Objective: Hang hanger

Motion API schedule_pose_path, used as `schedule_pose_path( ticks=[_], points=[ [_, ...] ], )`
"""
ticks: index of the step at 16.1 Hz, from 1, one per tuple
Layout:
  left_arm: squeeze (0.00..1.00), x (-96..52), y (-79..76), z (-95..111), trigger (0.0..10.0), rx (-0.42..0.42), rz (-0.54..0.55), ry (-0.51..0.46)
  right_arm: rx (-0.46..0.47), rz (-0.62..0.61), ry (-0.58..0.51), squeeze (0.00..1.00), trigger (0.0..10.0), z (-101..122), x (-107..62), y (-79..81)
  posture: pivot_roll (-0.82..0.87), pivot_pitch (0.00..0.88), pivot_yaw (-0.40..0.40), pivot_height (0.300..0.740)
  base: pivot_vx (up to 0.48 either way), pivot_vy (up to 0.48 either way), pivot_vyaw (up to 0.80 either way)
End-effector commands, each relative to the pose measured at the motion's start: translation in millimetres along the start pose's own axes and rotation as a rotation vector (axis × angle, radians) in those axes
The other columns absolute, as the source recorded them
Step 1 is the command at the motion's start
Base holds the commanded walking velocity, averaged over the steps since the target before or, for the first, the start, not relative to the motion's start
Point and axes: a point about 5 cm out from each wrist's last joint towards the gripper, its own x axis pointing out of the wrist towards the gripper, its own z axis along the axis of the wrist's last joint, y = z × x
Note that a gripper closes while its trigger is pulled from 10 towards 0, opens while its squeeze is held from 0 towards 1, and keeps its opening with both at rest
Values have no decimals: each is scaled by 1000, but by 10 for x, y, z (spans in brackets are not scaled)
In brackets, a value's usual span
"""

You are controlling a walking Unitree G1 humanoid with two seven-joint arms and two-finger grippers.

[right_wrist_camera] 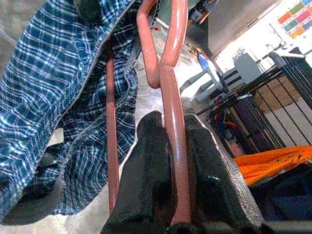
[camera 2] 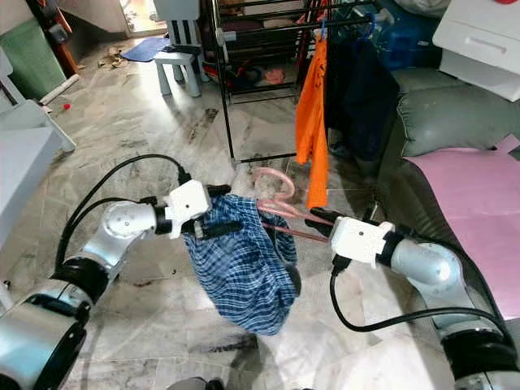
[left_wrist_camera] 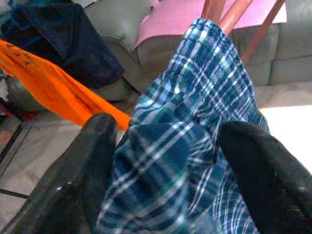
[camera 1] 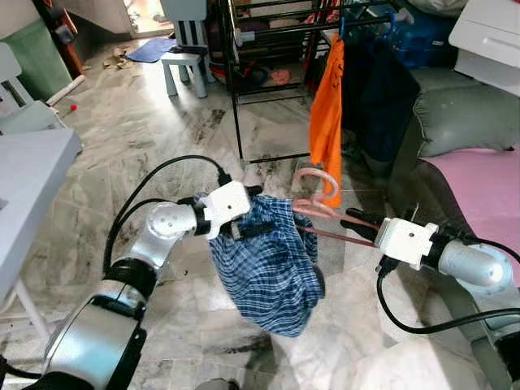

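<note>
Pink hanger [camera 1: 313, 205] clamped in your right hand [camera 1: 357, 221]; left hand [camera 1: 244, 230] pinched plaid shorts [camera 1: 272, 268], keeping them draped for rack [camera 1: 268, 81].

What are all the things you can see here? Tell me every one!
Shorts: one, blue checked, hanging between the two grippers.
Hanger: one, pink, partly inside the shorts.
Shirt: one, orange, hanging on the rack.
Dark clothes: dark blue, hanging beside the shirt.
Rack: one, black, behind the shorts.
Sofa: one, grey, on the robot's right, with a pink cover.
Stool: one, white, far back.
Left gripper: black fingers pinching the shorts.
Right gripper: black fingers clamped on the hanger.
</note>
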Motion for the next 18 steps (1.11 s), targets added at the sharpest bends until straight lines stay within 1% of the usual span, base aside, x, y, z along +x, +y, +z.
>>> schedule_pose_path(
  ticks=[1, 2, 4, 5, 6, 7, 8, 11, 13, 18],
  points=[
    [1000, -16, 7, -30, 10000, -9, 1, 19, -36, -24, -56, 0, 10000, 106, 56, -69, -89, 76, 104, 740, 0, 0, 0],
    [1000, -8, 20, -20, 10000, -16, 3, 14, -37, -24, -60, 0, 10000, 107, 63, -64, -88, 77, 104, 740, 0, 0, 0],
    [1000, -13, 10, -44, 10000, 15, -17, 44, -39, -21, -67, 0, 10000, 113, 72, -50, -88, 78, 105, 740, 0, 0, 0],
    [196, -15, 9, -51, 10000, 19, -23, 53, -39, -18, -70, 0, 10000, 117, 74, -46, -89, 78, 105, 740, 0, 0, 0],
    [0, -18, 13, -61, 7294, 10, -32, 61, -41, -12, -74, 0, 10000, 124, 78, -37, -90, 78, 105, 740, 0, 0, 0],
    [0, -18, 16, -61, 2824, 4, -45, 64, -43, -8, -76, 0, 10000, 127, 77, -30, -91, 78, 106, 740, 0, 0, 0],
    [0, -13, 26, -48, 0, -1, -55, 62, -47, -2, -76, 0, 10000, 124, 71, -19, -93, 78, 107, 740, 0, 0, 0],
    [0, -13, 73, -14, 0, 7, -61, 65, -50, 5, -72, 0, 10000, 112, 59, 7, -95, 80, 110, 740, 0, 0, 0],
    [0, -32, 125, 7, 0, 7, -56, 68, -49, 7, -66, 0, 10000, 96, 62, 25, -95, 80, 110, 740, 0, 0, 0],
    [0, -94, 178, 4, 0, 9, -71, 84, -52, 15, -49, 0, 10000, 52, 52, 49, -91, 80, 106, 740, 0, 0, 0]
  ],
)
